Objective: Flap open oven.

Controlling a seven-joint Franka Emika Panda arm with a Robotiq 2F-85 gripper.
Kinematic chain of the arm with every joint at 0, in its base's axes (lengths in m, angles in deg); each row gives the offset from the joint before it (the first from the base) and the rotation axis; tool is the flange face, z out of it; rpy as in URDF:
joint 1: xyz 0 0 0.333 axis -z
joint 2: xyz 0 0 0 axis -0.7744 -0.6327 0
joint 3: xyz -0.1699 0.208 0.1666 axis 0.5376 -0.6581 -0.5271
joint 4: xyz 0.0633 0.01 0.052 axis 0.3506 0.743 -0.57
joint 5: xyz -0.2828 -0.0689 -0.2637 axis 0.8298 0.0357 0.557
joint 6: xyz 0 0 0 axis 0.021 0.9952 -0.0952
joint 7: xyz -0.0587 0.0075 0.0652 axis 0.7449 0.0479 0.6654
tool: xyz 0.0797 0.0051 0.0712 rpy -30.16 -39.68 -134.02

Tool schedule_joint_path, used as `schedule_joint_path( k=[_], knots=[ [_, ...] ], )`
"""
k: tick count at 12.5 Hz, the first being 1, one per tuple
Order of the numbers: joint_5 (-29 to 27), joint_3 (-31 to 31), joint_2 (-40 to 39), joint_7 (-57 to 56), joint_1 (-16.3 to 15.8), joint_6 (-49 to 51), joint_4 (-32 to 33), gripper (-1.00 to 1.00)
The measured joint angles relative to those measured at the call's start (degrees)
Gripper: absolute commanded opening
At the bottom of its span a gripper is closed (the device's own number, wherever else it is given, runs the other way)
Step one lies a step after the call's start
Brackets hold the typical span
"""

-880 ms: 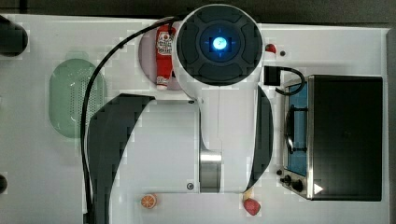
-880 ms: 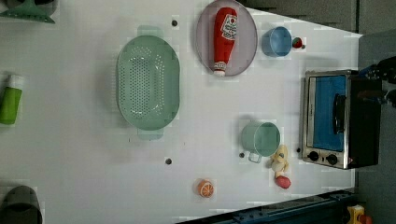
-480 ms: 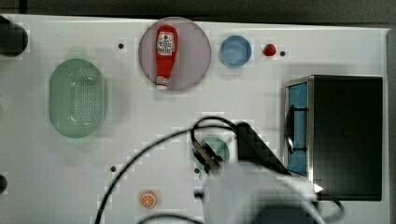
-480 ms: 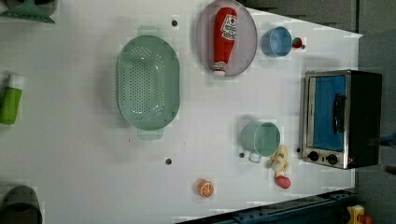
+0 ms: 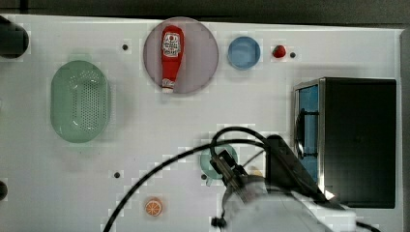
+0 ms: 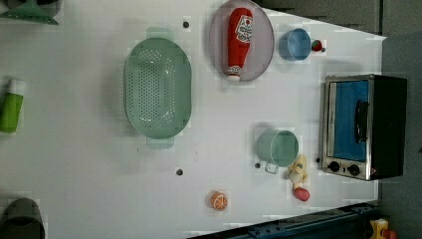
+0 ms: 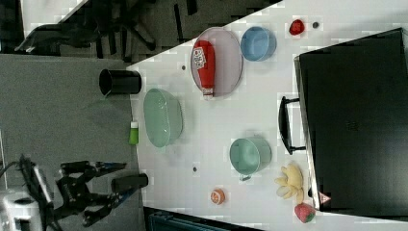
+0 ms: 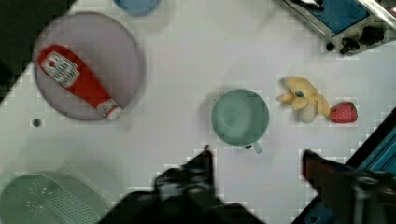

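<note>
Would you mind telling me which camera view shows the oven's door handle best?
The left view: the oven faces it, with the dark handle across the blue glass. The right view shows the handle side-on, the top view edge-on, and the wrist view shows mainly the knobs.

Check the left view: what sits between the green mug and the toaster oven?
In the left view, a yellow banana toy lies between the green mug and the silver toaster oven, a red strawberry beside it.
</note>
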State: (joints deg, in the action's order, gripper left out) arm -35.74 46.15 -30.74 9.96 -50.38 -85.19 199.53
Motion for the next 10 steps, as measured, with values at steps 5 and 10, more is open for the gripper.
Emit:
schedule_joint_path(
  k=[5, 10],
  knots=[
    [0.3, 0.3, -3.9, 0.0, 0.3, 0.4, 2.5, -0.65],
    [0.8, 3.4, -4.4, -12.9, 0.1, -5.9, 7.2, -0.65]
  ],
)
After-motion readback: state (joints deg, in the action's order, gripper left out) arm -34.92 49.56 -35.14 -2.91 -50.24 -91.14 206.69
